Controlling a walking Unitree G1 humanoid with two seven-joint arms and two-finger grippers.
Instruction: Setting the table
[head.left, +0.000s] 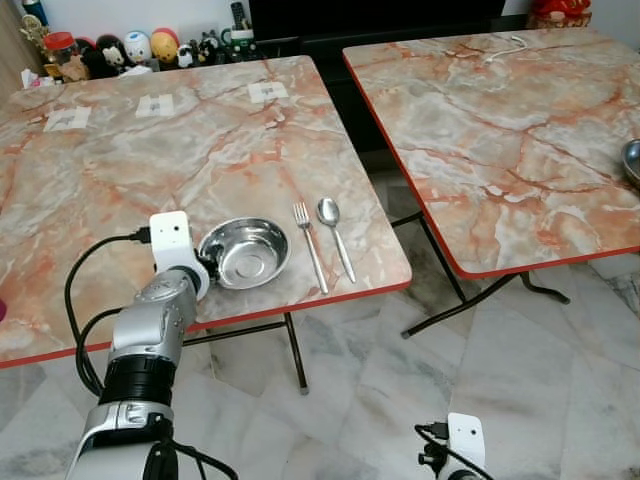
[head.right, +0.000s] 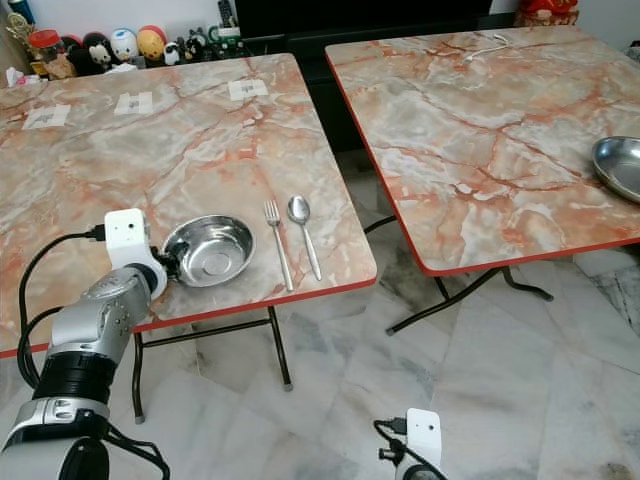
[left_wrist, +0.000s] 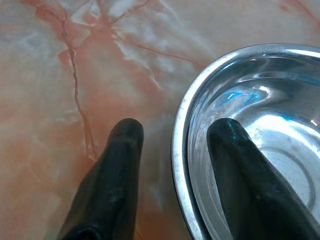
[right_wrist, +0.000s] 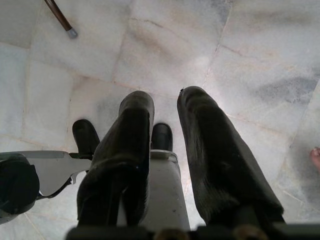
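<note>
The left end effector (left_wrist: 172, 150) straddles the steel bowl's (head.left: 245, 252) rim, fingers parted, one inside, one outside. Thin, rigid and slick, the bowl likely handles light; the rim away from the fork suits pinching.

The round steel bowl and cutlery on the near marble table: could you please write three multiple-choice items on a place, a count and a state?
1. Where does the silver fork lie?
A. Between the round steel bowl and the silver spoon
B. Inside the bowl
C. On the floor

2. How many cutlery pieces lie beside the bowl?
A. One
B. Two
C. Four

3. How does the left end effector stand at the bowl?
A. Shut above it
B. Far from it
C. Open, astride its rim

Answers: 1 A, the fork lies right of the bowl and left of the spoon. 2 B, one fork and one spoon. 3 C, the wrist view shows one finger inside the bowl and one outside.
</note>
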